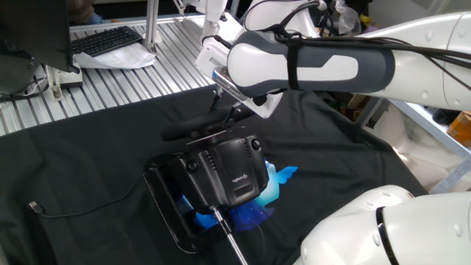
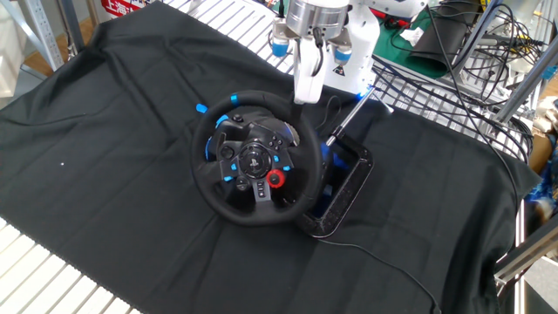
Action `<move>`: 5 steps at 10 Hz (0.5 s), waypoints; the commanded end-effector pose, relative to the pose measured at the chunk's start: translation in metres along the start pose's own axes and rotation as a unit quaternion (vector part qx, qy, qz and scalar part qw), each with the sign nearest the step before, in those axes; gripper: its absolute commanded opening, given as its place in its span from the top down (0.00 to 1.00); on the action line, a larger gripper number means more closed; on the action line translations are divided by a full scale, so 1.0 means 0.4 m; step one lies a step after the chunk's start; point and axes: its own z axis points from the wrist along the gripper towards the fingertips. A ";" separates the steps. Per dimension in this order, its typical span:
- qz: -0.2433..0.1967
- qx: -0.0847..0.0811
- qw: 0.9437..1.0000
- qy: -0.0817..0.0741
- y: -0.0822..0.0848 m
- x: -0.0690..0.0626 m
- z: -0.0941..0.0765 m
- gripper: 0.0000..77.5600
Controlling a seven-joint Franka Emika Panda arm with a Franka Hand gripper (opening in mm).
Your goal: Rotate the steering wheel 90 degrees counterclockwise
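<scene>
The steering wheel (image 2: 214, 197) faces one fixed camera at the middle of the black cloth, with a hub of buttons and a red knob. Its small blue band (image 2: 235, 98) sits at the upper left of the rim. In the other fixed view the wheel shows edge-on as a thin dark bar (image 1: 193, 130) behind the boxy housing (image 1: 232, 173). My gripper (image 2: 303, 98) comes down from above at the rim's upper right, with its black fingers closed around the rim. It also shows under the white arm (image 1: 224, 110), partly hidden.
A flat black rectangular frame (image 2: 349, 187) lies right of the wheel, with a metal rod (image 2: 353, 113) leaning over it. Blue plastic (image 1: 276, 184) lies beside the housing. A cable (image 1: 73, 213) runs over the cloth. A keyboard (image 1: 107, 40) sits on the slatted table behind.
</scene>
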 end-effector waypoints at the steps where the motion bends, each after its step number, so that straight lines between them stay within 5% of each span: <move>1: -0.003 -0.007 1.000 -0.005 0.000 -0.010 0.004 0.99; 5: -0.002 -0.018 1.000 -0.024 -0.003 -0.038 0.019 0.99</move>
